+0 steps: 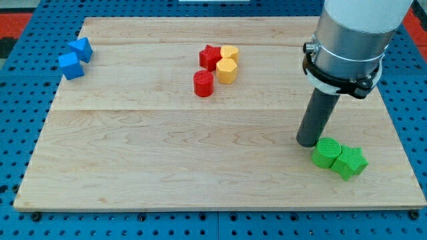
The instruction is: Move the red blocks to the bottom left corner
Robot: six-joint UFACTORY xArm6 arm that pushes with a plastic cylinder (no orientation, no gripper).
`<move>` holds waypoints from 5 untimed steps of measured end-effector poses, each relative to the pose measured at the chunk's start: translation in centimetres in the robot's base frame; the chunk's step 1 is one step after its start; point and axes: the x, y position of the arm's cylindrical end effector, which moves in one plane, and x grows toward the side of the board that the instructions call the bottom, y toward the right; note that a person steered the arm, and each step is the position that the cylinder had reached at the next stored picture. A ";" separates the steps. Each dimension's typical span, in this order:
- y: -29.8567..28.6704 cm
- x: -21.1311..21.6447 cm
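The rod carries no jaws, and its tip [307,142] rests just left of two green blocks [339,157], well apart from the red star [210,57] and red cylinder [203,84] mid-counter [167,160] near the top.

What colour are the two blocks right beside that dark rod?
Green: the two green blocks sit just to the view's right of my tip, seen in the camera view.

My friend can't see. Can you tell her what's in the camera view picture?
My tip sits right by two green blocks near the board's bottom right. A red star and red cylinder sit at top middle beside two yellow blocks; two blue blocks are top left.
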 end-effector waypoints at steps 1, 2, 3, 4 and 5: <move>0.1 -0.3; 0.0 -1.4; 0.0 -2.6; 0.0 -3.6; -0.3 -3.6</move>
